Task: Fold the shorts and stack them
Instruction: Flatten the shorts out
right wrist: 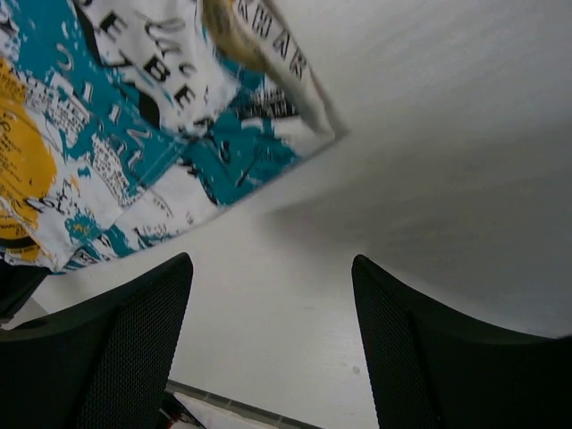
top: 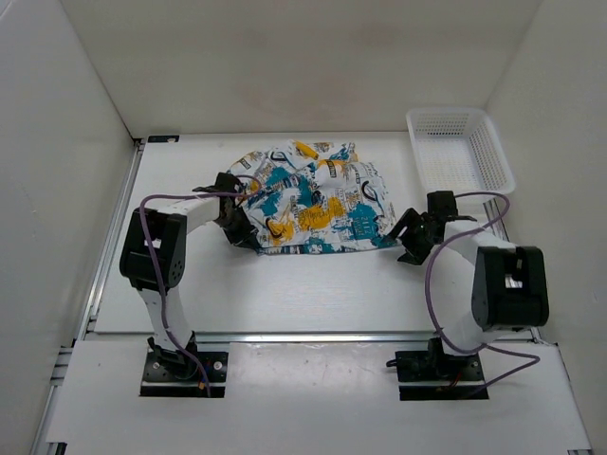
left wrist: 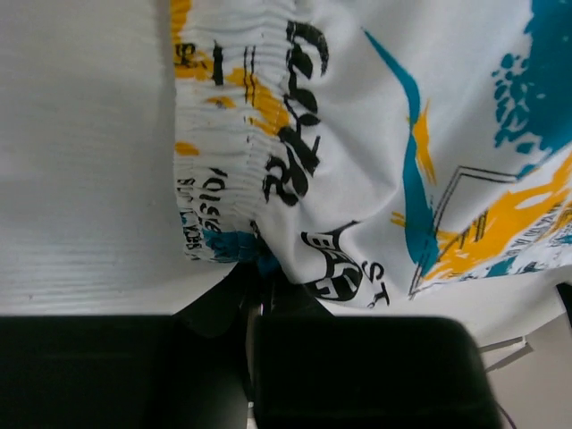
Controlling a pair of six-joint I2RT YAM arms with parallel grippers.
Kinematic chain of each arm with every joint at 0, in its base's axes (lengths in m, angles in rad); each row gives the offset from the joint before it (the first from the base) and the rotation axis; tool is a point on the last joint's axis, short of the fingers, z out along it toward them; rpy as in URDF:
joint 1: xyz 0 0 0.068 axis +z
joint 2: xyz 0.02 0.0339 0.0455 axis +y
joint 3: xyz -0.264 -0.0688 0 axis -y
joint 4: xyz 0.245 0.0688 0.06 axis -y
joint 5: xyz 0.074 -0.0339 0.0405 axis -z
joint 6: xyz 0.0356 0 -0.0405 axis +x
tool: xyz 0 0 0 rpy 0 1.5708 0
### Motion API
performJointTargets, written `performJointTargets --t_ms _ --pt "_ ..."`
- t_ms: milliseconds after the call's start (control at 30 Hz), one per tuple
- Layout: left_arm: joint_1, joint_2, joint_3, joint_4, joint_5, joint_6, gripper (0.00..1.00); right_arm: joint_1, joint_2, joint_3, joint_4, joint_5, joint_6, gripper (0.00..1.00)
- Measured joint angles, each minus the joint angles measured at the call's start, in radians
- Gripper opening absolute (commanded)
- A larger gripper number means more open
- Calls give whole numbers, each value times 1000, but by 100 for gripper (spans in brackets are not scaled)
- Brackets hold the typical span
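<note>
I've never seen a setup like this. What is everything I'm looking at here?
shorts: one pair, white with teal, yellow-orange and black print, spread rumpled mid-table
basket: one, white plastic mesh, far right corner of the table, nothing in it
table: one, white, under everything
walls: white, enclosing the table at the back and both sides
arms: two, white and black, bolted at the near edge
cables: two, purple, one looped along each arm
left gripper: one, black, shut on the shorts' waistband corner
right gripper: one, black, open, holding nothing, by the shorts' right edge
</note>
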Motion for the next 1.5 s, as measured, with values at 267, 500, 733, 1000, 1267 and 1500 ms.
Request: performJointTargets --t_ms 267,500,733,1000,1267,1500 --pt "-1 23 16 -2 13 16 10 34 184 101 104 -12 21 36" --pt "25 22 182 -151 -64 96 10 101 315 272 75 62 51 0" --pt "96 20 721 -373 -156 212 10 137 208 506 29 101 37 0" --pt "133 -285 467 -396 -233 307 100 312 -187 266 61 314 -25 27" --pt "159 -345 79 -382 -209 255 82 348 -165 -58 -41 373 39 79" --pt "159 -404 24 -325 -183 198 30 343 -215 53 -60 421 -1 87"
